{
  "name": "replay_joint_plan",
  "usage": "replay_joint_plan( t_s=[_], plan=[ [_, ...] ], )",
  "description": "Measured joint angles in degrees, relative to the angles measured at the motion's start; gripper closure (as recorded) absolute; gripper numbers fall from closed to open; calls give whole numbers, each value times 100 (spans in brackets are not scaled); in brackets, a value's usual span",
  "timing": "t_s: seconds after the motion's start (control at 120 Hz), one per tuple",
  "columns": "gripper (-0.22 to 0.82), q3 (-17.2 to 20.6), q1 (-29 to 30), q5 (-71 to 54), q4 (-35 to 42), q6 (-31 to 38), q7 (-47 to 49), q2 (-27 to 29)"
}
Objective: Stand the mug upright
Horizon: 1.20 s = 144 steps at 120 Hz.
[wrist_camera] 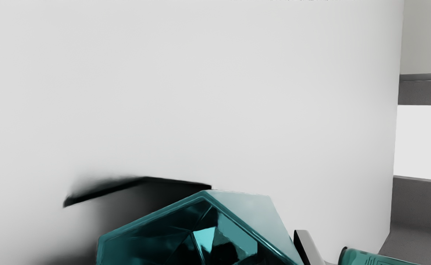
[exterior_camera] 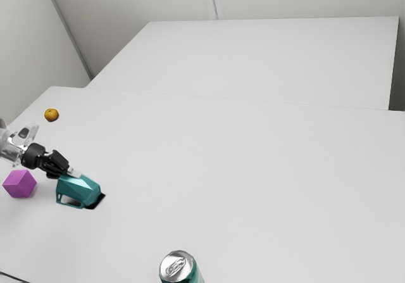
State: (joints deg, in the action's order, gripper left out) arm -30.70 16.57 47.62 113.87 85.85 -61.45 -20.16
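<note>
The teal, faceted mug (exterior_camera: 83, 187) lies tilted at the exterior view's left, its handle toward that view's bottom, with a dark shadow at its lower right end. My black gripper (exterior_camera: 71, 169) comes in from the left and meets the mug's upper left side. From the wrist view, the mug (wrist_camera: 156, 243) stands large and close, its dark, shiny inside facing the camera. Part of the gripper (wrist_camera: 308, 247) shows right beside the mug's outer wall; the mug hides the other side. Whether the mug touches the table I cannot tell.
A purple cube (exterior_camera: 19, 184) sits just left of the mug in the exterior view, below the arm. Farther back is an orange fruit (exterior_camera: 51, 114). A teal can (exterior_camera: 179, 268) with a silver top stands near that view's bottom edge. The white table (exterior_camera: 253, 169) extends rightward.
</note>
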Motion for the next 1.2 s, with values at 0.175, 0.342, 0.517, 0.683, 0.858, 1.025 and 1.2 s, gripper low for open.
replay_joint_plan(
  t_s=[0.175, 0.342, 0.517, 0.683, 0.858, 1.025, 1.2],
  plan=[
    [78, 74, -7, 2, -7, -66, 48, 269],
    [78, 579, -147, -223, -425, 93, 185, 534],
    [78, 1260, -559, -1571, -1325, 760, 578, 653],
    [78, 1417, -1494, -2543, -1550, 1819, 990, 587],
    [78, 1481, -2314, -3300, -1748, 2660, 1539, 298],
    [78, 1754, -2586, -4238, -1755, 3283, 2208, -23],
    [78, 1862, -2690, -4705, -1738, 3913, 2847, -368]
  ],
)
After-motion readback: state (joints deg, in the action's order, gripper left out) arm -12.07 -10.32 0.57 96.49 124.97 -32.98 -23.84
